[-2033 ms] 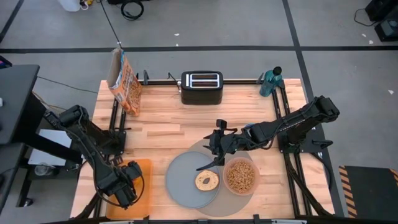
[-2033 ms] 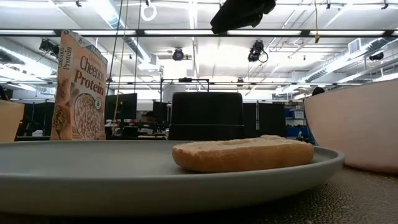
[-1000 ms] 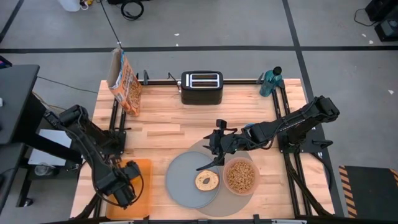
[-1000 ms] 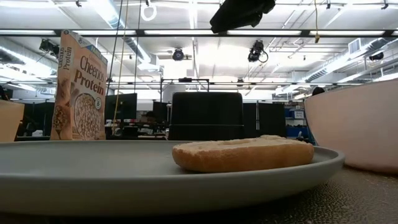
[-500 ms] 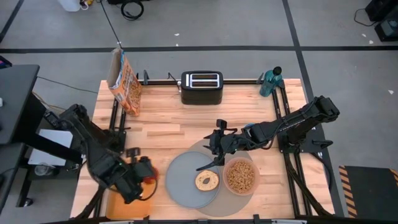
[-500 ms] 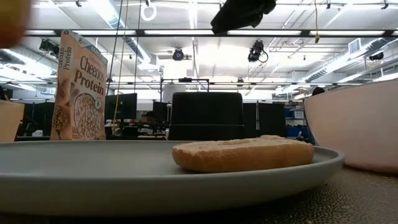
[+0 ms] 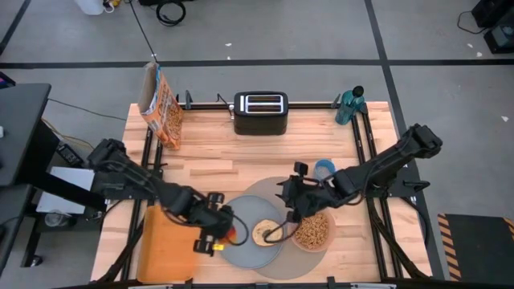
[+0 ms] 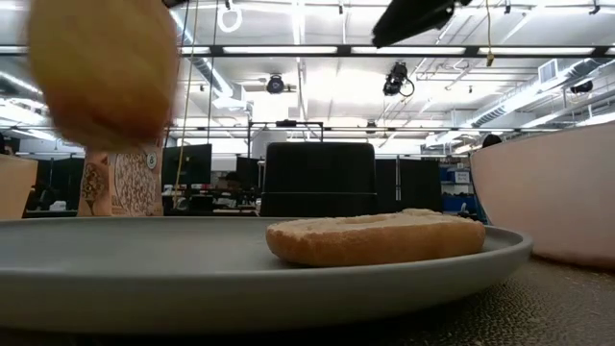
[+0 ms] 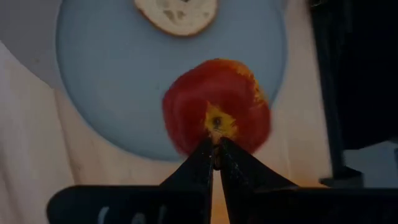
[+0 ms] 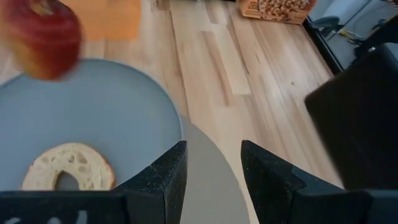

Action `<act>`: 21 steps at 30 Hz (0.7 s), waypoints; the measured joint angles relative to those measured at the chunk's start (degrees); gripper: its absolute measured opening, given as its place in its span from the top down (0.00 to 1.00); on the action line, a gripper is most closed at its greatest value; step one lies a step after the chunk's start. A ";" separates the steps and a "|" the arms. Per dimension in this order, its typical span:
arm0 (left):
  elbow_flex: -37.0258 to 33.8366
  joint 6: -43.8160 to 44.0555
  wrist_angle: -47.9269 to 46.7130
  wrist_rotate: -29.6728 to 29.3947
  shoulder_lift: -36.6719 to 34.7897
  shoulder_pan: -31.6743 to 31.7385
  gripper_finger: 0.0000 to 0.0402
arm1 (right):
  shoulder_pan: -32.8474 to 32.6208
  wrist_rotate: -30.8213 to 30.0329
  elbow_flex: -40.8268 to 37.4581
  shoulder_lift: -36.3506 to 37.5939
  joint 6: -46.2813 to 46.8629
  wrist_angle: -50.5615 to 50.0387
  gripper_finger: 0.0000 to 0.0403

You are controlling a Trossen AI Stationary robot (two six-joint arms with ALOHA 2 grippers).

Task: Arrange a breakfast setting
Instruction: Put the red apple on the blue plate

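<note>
Over the plate's left rim, high view: the left gripper has swung in from the orange board, where it sat a second ago, and now hangs at the plate's nine o'clock edge, closed on the red apple.
High view, meaning: judged from this, the apple is on its way to the setting and only needs a landing spot.
High view, right arm: the right gripper has barely moved from the placemat's twelve o'clock, above the placemat.
High view, containers: the grey plate holds the bagel half toward its three o'clock side; the pink bowl, touching the plate's three o'clock rim, is full of brown cereal pieces.
High view, spoon: I cannot find it.
High view, background: toaster and cereal box stand at the table's far edge.
Low view: a blurred apple now fills the ten o'clock corner, clear of the plate; the bagel half lies flat on the plate, the bowl's wall at three o'clock.
Left wrist view: the fingers pinch the apple at its stem end; it hangs over the plate, apart from the bagel half.
Right wrist view: the fingers stand apart, holding nothing; apple is above the plate, bagel half below it.
</note>
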State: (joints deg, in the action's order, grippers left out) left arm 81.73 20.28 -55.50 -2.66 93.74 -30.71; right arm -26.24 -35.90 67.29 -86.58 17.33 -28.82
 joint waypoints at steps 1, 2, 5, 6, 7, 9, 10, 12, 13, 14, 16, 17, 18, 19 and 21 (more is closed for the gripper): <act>0.00 -1.29 0.17 0.44 0.84 0.81 0.95 | -0.72 -0.81 0.00 0.18 0.98 -0.78 0.61; 0.00 -2.47 0.45 1.12 1.63 1.47 0.95 | -1.37 -1.48 0.00 0.36 2.03 -1.40 0.61; 0.00 -6.07 0.93 3.32 4.25 3.11 0.95 | -3.18 -3.48 0.00 0.65 4.85 -3.02 0.61; 0.00 -7.42 1.08 3.77 5.10 3.47 0.95 | -3.64 -3.89 0.00 0.65 5.63 -3.37 0.61; 0.00 -8.51 1.44 4.28 5.92 3.77 0.95 | -4.16 -4.11 0.00 0.65 6.46 -3.71 0.61; 0.00 -10.58 2.35 4.77 7.41 4.37 0.95 | -5.09 -4.84 0.00 0.65 8.31 -4.68 0.61; 0.00 -11.62 2.88 5.12 8.12 4.61 0.95 | -5.41 -5.13 0.00 0.65 9.20 -5.07 0.61; 0.00 -13.34 3.37 6.17 9.43 5.04 0.95 | -6.12 -5.72 0.00 0.65 10.77 -5.68 0.61; 0.00 -13.92 3.71 6.57 9.87 5.21 0.95 | -6.45 -6.22 0.00 0.65 11.36 -5.77 0.61; 0.00 -14.67 3.83 6.97 10.14 5.37 0.95 | -6.78 -6.50 0.00 0.65 11.91 -5.75 0.61; 0.04 -15.73 3.79 7.37 10.41 5.66 0.95 | -7.36 -6.53 0.00 0.65 12.95 -5.75 0.61; 0.04 -16.18 3.69 7.42 10.44 5.86 0.95 | -7.67 -6.56 0.00 0.65 13.36 -5.76 0.61; 0.04 -16.42 3.79 7.43 10.44 5.94 0.95 | -7.92 -6.61 0.00 0.65 13.85 -5.76 0.61; 0.06 -16.51 3.87 7.42 10.44 6.01 0.95 | -8.12 -6.66 0.00 0.65 14.28 -5.73 0.61; 0.04 -16.54 3.78 7.43 10.44 6.13 0.95 | -8.52 -6.70 0.00 0.65 15.18 -5.77 0.61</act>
State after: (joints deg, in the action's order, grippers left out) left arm 81.78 3.75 -51.72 4.78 104.18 -24.58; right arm -34.76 -42.60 67.29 -85.93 32.51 -34.59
